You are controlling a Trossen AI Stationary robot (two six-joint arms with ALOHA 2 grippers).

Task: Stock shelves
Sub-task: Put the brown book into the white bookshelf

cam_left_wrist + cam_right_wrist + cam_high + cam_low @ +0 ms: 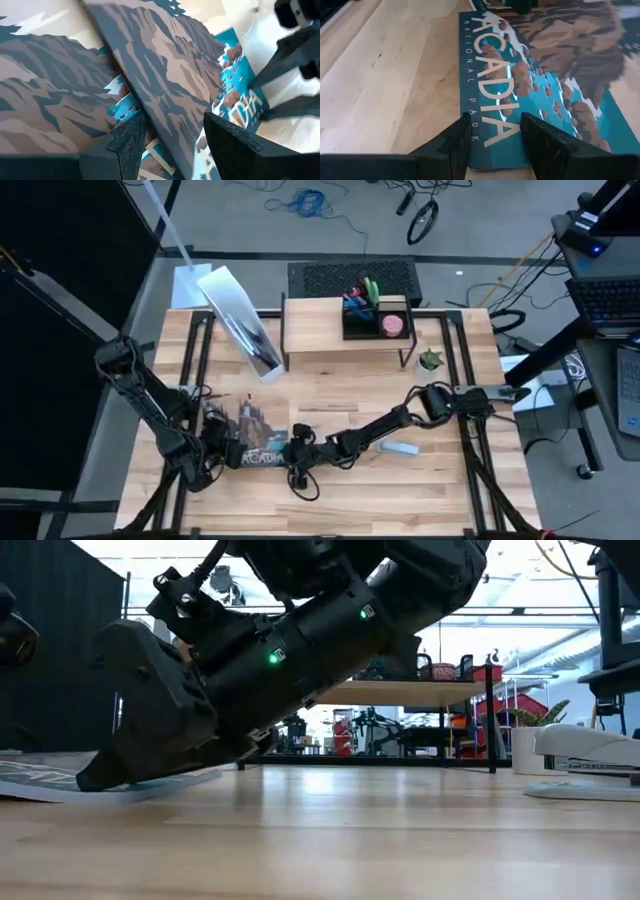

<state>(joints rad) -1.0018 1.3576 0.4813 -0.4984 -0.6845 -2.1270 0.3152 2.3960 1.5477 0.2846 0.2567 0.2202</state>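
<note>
Left gripper (222, 448) sits low at the table's (330, 480) near-left, fingers apart, straddling one edge of the Acadia poster (252, 442). Its wrist view shows that edge lifted off a second matching sheet (40, 110) beneath, and the fingers (131, 140) not yet pinched.

- Risk: if you close here, you may catch both sheets, or crease the top one. It is thin, flat, glossy print stock and looks likely to buckle under a hard pinch.
- Risk: the right gripper (296, 463) is just beside the poster's other end, fingers apart either side of the lower edge (495, 150). The two grippers are near each other, so a sideways move by either arm could knock them together or tear the sheet between them.

The white magazine file (240, 325) leans at the back-left: stiff, tall, open-topped.

The shelves (320, 330) stand at the back centre, well apart from both grippers, with a smooth light-wood top and thin black legs. A black organizer tray (378, 320) takes the right half of the top.

- Risk: a floppy sheet carried that far may sag and snag the riser's front edge.

The stapler (585, 750) lies at the table's right, hard and blocky.
</note>
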